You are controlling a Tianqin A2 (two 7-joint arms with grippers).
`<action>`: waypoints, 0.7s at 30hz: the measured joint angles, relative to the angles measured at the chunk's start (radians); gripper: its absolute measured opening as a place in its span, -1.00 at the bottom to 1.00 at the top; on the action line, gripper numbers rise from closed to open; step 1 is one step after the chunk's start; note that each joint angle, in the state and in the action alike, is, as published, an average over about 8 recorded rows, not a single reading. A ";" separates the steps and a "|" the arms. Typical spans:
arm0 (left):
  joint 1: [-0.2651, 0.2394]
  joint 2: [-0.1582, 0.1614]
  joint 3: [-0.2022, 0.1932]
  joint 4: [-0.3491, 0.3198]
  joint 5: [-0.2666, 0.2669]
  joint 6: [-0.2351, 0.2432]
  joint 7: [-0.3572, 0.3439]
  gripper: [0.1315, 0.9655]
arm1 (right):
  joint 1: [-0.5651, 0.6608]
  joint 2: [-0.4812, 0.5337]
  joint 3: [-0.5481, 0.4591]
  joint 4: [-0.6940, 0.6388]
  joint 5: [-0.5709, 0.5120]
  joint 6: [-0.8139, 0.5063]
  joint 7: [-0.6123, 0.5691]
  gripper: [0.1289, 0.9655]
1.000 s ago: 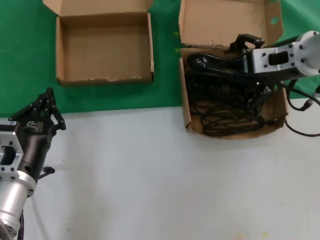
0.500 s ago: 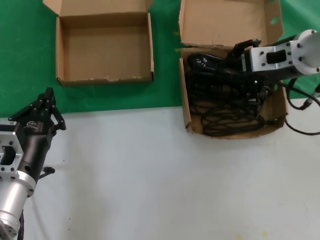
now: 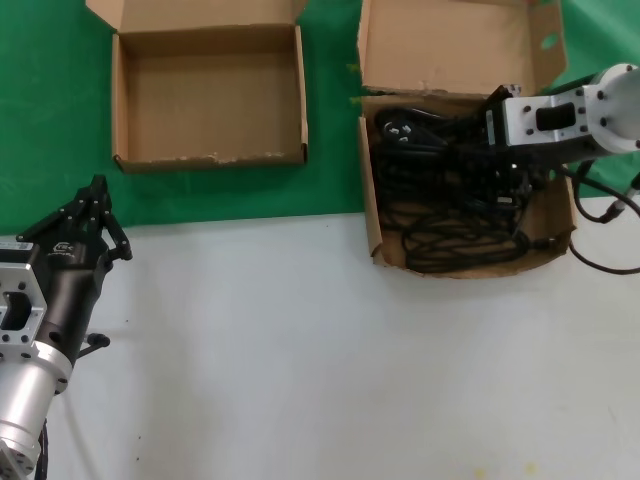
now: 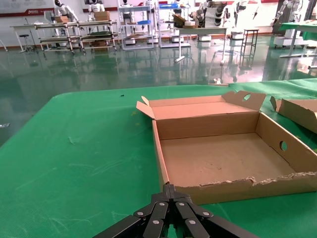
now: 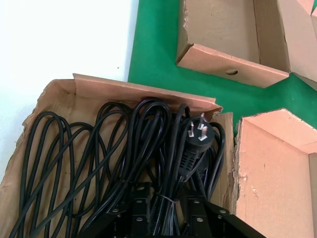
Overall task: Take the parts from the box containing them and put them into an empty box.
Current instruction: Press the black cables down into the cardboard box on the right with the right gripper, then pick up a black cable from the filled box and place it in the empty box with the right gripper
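Cardboard boxes, two, right claw (image 3: pixel 497 135) over tangled cords (image 3: pixel 450 200)

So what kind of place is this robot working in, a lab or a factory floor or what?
Probably a robotics lab or test hall. Beyond the green-covered table, the left wrist view shows a big open room with a glossy floor, metal shelving carts, and what look like other robots at workstations.
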 joint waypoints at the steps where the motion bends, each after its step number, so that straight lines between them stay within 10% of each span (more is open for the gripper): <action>1: 0.000 0.000 0.000 0.000 0.000 0.000 0.000 -0.97 | -0.001 0.000 0.001 0.002 -0.001 0.000 0.002 -0.48; 21: 0.000 0.000 0.000 0.000 0.000 0.000 0.000 -0.97 | -0.004 0.062 0.051 0.151 0.013 -0.051 0.087 -0.81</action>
